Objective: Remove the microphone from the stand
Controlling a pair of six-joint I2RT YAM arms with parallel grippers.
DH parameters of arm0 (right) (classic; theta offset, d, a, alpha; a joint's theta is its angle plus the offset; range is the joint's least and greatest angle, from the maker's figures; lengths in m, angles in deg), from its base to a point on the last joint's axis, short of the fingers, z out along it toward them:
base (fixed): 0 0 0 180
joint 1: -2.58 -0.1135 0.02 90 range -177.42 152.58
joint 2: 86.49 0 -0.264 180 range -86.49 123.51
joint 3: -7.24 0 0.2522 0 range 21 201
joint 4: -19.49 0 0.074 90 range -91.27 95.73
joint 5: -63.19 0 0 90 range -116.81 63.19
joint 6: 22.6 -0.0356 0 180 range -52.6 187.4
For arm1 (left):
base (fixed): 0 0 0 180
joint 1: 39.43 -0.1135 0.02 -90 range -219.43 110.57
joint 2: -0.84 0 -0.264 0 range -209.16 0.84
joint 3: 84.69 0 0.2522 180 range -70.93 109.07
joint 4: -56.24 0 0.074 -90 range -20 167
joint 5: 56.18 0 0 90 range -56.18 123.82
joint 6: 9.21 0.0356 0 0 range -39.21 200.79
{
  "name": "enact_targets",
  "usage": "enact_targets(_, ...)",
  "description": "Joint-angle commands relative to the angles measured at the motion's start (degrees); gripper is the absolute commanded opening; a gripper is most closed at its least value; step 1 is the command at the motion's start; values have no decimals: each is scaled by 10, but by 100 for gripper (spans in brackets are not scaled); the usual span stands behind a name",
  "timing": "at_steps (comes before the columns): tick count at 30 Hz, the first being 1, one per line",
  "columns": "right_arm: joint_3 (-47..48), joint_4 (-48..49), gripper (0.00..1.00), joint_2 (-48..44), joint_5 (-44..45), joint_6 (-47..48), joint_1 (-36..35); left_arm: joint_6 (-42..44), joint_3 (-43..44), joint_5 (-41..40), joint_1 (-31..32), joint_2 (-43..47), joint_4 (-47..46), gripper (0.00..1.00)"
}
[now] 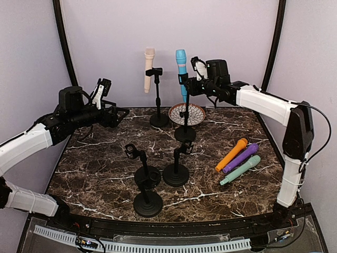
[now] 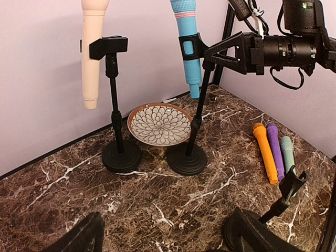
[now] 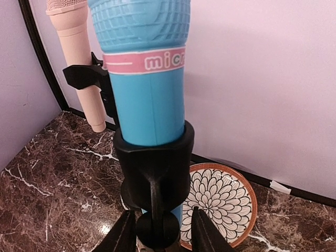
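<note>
A blue microphone [image 1: 181, 66] [image 2: 186, 31] [image 3: 147, 79] stands upright in the black clip [image 3: 152, 163] of a stand [image 1: 185, 133] [image 2: 186, 157] at the back of the table. My right gripper [image 1: 189, 87] [image 2: 207, 56] [image 3: 160, 226] reaches in from the right, just under the clip. Its fingers flank the clip's round knob, the left one against it, a thin gap on the right. My left gripper [image 1: 124, 113] [image 2: 168, 231] hovers open at the left, well away and holding nothing.
A pink microphone [image 1: 149, 68] [image 2: 90, 63] sits in a second stand to the left. A patterned bowl [image 1: 194, 117] [image 2: 160, 124] lies behind the blue one's stand. Orange, purple and green microphones [image 1: 239, 161] lie at the right. Three bare stands [image 1: 147, 176] fill the near middle.
</note>
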Motion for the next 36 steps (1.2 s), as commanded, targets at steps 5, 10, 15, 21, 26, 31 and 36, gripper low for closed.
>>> enact_targets(5,42,16,25,25,-13,16,-4,7,-7,8,-1,9,-1,86)
enact_targets(10,49,7,24,28,-18,14,-4,5,-8,10,-1,15,-3,86)
enact_targets(15,50,-1,28,31,-21,2,-4,3,-5,21,-1,18,-1,86)
enact_targets(21,39,3,17,30,-9,-11,-4,2,-7,20,-1,30,-1,86)
enact_targets(26,40,4,0,21,0,-11,-4,-1,-7,23,-1,33,-3,86)
enact_targets(31,26,25,0,-15,37,-3,-5,5,-11,23,-1,35,-8,86)
enact_targets(36,38,9,0,-66,71,13,-5,26,-10,53,-1,30,-12,86)
